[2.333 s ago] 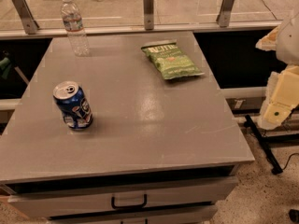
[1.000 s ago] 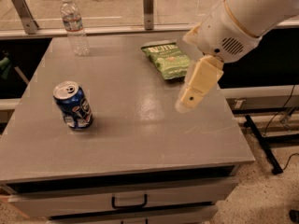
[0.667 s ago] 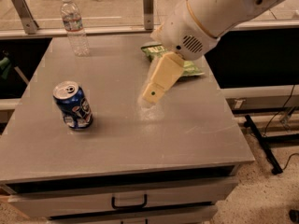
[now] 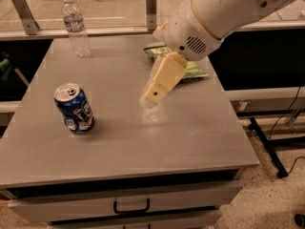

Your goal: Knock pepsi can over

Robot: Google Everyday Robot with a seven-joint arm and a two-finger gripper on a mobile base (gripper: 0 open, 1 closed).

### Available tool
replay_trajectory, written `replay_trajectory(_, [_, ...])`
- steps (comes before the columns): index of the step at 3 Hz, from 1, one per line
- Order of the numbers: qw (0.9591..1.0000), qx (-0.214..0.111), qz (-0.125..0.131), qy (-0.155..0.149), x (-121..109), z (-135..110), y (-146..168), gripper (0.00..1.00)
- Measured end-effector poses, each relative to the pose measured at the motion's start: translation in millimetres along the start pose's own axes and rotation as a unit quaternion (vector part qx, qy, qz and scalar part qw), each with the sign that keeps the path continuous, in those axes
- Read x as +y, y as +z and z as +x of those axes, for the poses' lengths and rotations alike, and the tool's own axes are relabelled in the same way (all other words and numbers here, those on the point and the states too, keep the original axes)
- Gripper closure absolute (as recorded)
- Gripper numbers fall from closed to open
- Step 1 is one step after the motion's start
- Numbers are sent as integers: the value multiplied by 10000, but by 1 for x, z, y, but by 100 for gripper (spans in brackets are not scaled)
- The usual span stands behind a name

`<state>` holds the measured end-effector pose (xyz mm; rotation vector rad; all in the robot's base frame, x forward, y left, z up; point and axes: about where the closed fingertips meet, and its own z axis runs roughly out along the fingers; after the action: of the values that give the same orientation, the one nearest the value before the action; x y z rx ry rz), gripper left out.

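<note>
- No word, brand name or number can be read anywhere in the view.
- The pepsi can [image 4: 74,108], upright on the left of the counter [image 4: 190,128], shows white and red markings on its blue side. One of them is a roundish pale patch, and no letters can be made out.
- The water bottle [image 4: 75,26], at the counter's far left corner, has a pale label band with print too faint to read.
- The green bag [image 4: 194,71], at the far side, shows pale marks that cannot be read.
- The pincer [image 4: 153,95], cream with small dark marks, hangs over the counter's middle, well right of the can.
</note>
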<state>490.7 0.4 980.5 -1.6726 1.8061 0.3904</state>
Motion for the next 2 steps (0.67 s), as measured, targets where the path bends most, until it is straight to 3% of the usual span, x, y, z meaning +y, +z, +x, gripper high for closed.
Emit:
replay_trajectory(1, [9991,-392,-152,47,2,-3,40,0])
replay_trajectory(2, [9951,-955,-154,178,-7,-14,90,0])
